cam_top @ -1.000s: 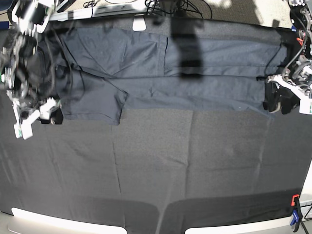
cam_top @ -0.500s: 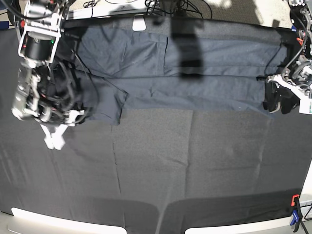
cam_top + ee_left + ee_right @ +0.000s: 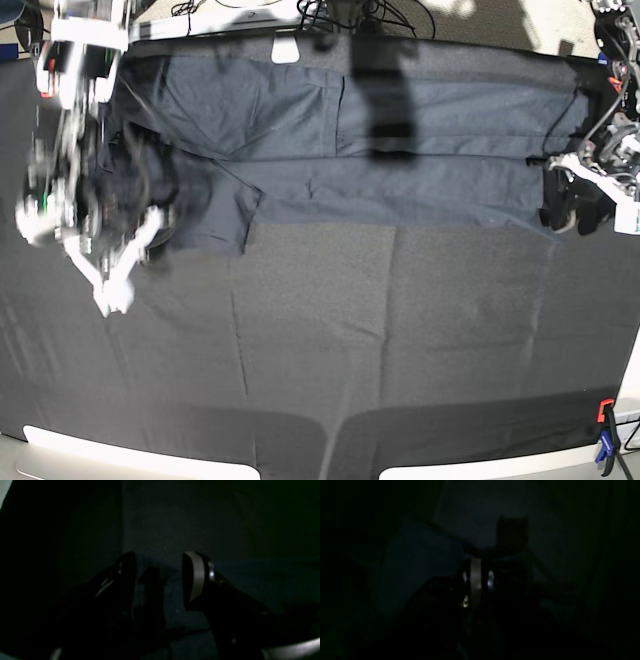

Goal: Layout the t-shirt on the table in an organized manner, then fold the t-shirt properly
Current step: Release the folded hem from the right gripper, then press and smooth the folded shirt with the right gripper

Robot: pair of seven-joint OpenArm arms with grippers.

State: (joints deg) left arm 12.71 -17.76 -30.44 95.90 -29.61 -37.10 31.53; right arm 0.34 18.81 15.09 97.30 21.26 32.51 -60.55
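Spread as a long band across the upper part of the base view, the t-shirt [image 3: 400, 150], with a sleeve flap hanging toward lower left; not yet squared on the table [image 3: 400, 340]. Likely trouble: a drag by one corner, bunching the flap under the body, or a pinch that catches the black cloth along with the hem. At the left edge of the base view, the right tool [image 3: 110, 270] tilted down and blurred beside the sleeve; in its wrist view the pads nearly together, contents too dark to tell. At the right edge, the left tool [image 3: 160, 577] high near the hem, moderately wide, holding nothing visible.
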